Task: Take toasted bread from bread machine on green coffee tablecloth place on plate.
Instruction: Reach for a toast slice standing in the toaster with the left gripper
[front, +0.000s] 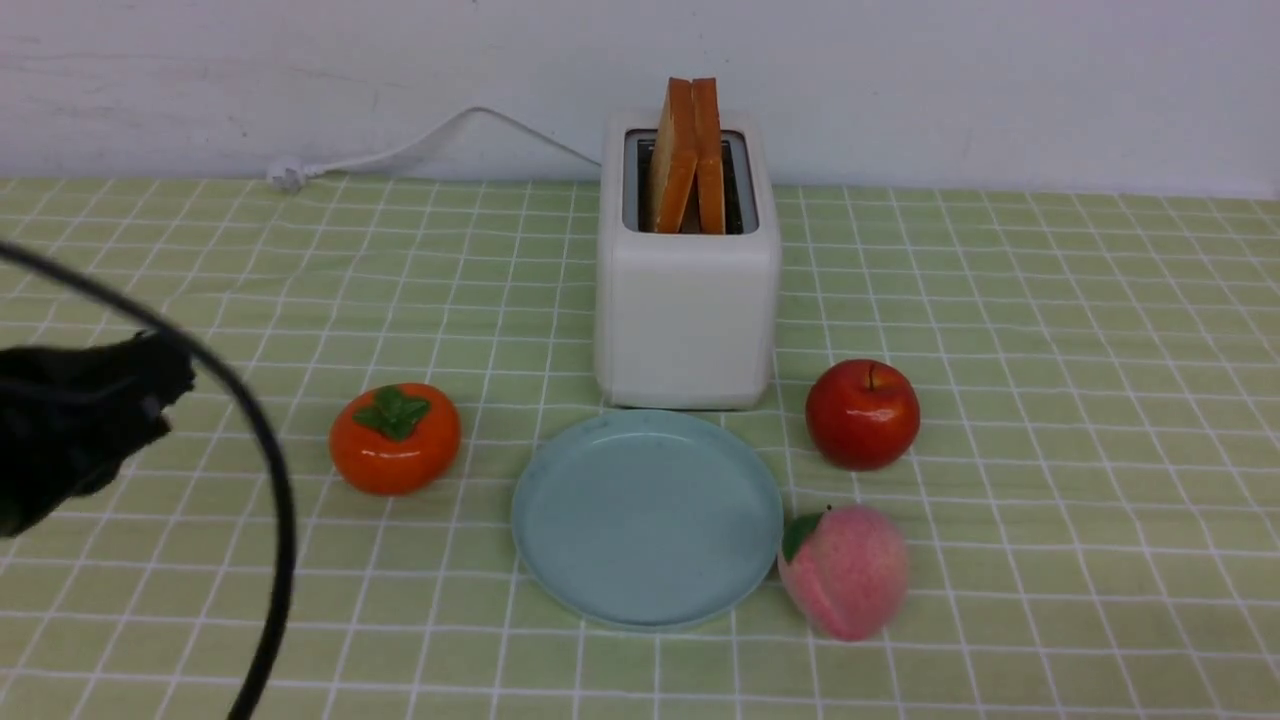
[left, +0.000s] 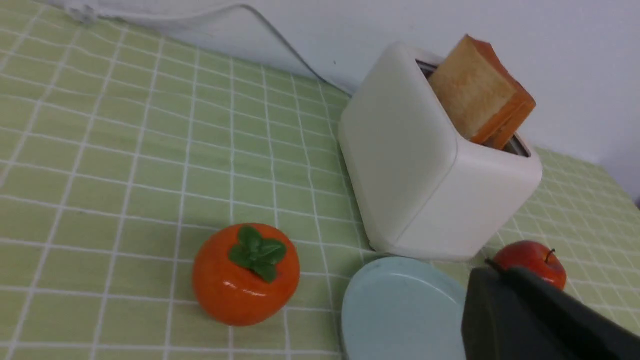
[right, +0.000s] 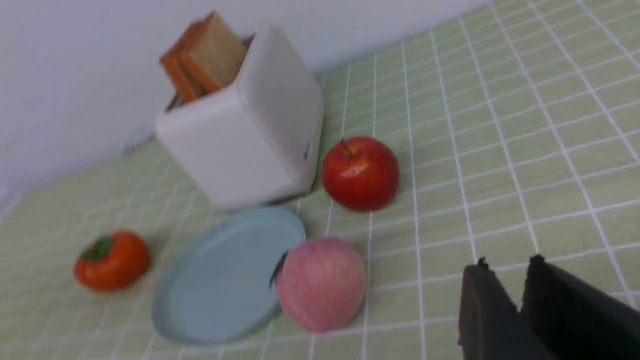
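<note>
Two slices of toasted bread (front: 688, 150) stand upright in the slots of the white bread machine (front: 688, 310) at the back centre of the green coffee tablecloth (front: 1050, 330). The pale blue-green plate (front: 648, 518) lies bare just in front of the bread machine. My left gripper (front: 165, 385) hovers at the far left, well away from the toast. In the left wrist view its fingers (left: 492, 270) are pressed together and hold nothing. My right gripper (right: 509, 262) is outside the front view. Its tips stand a little apart, empty, over the cloth to the right of the plate (right: 225, 275).
An orange persimmon (front: 395, 438) sits left of the plate. A red apple (front: 862, 413) sits right of the bread machine, and a pink peach (front: 845, 570) touches the plate's right rim. The white power cord (front: 420, 145) runs along the back wall. A black cable (front: 270, 470) arcs at the left.
</note>
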